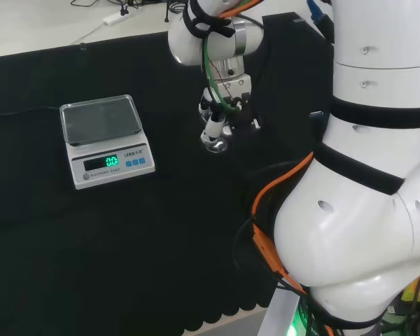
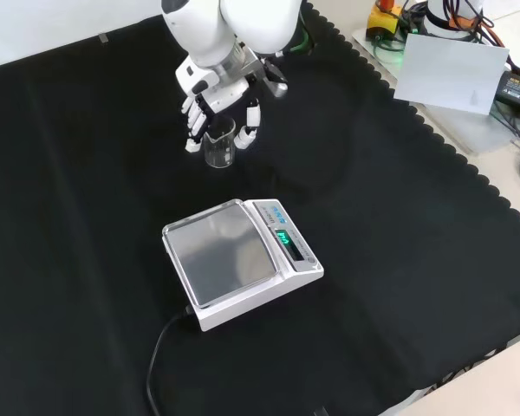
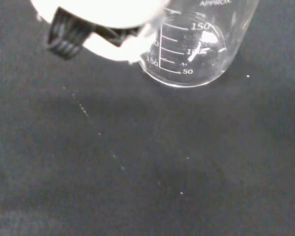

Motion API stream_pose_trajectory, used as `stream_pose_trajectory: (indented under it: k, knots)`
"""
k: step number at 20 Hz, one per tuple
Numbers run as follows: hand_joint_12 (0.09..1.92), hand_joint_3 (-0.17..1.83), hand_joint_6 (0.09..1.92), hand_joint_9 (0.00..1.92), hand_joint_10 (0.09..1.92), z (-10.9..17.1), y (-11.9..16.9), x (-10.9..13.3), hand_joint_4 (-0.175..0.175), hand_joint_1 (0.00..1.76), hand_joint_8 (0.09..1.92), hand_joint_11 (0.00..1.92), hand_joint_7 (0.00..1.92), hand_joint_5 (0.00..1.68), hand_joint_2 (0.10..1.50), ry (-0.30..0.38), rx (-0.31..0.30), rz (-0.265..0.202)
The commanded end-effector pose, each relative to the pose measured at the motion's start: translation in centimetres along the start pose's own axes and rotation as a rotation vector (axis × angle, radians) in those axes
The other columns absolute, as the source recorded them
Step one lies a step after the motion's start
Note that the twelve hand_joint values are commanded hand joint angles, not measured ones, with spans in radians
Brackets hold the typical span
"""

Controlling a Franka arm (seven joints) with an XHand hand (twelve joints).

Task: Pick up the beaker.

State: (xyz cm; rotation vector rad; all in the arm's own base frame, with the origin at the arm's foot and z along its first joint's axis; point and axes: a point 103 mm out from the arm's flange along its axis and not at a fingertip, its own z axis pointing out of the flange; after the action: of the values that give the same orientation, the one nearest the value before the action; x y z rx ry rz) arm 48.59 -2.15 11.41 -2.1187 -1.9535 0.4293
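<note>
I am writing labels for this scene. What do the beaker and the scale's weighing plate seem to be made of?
Beaker: clear glass, possibly plastic; the cloth shows through it, with bright glints and white printed marks. Weighing plate of the scale: probably brushed metal, grey with a dull sheen.

The arm (image 1: 364, 182) is built of big, rounded, glossy white links, parted by black bands at the joints and dotted with small recessed screw holes. An orange cable (image 1: 269, 196) loops along the lowest link in the head view, and green cables (image 1: 211, 77) run down beside a round grey metal joint toward the wrist. The hand (image 2: 215, 104) has a white body and white fingers (image 2: 193, 130) with black segments between them. In the wrist view a blurred white part of it carries a ribbed black pad (image 3: 69, 37).
</note>
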Motion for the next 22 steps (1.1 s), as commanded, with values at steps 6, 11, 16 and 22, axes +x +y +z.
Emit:
stream_pose_trajectory:
  k: [6, 11, 16, 22]
  knots:
    - [1.32, 0.65, 0.96, 0.89, 0.64, -0.1, -0.1, 0.3, -0.020, 1.11, 0.68, 0.59, 0.75, 0.55, 0.58, 0.016, -0.031, 0.002]
    - [1.31, 0.66, 0.98, 0.90, 0.64, -0.5, -0.3, 0.1, -0.022, 1.12, 0.68, 0.59, 0.75, 0.54, 0.57, 0.013, -0.035, 0.003]
    - [1.31, 0.66, 0.99, 0.90, 0.64, -1.2, -0.5, 0.1, -0.023, 1.12, 0.69, 0.60, 0.75, 0.55, 0.57, 0.012, -0.041, 0.006]
    - [1.31, 0.67, 1.01, 0.91, 0.64, -4.2, -1.9, -0.6, -0.025, 1.12, 0.69, 0.60, 0.76, 0.57, 0.57, 0.006, -0.070, 0.011]
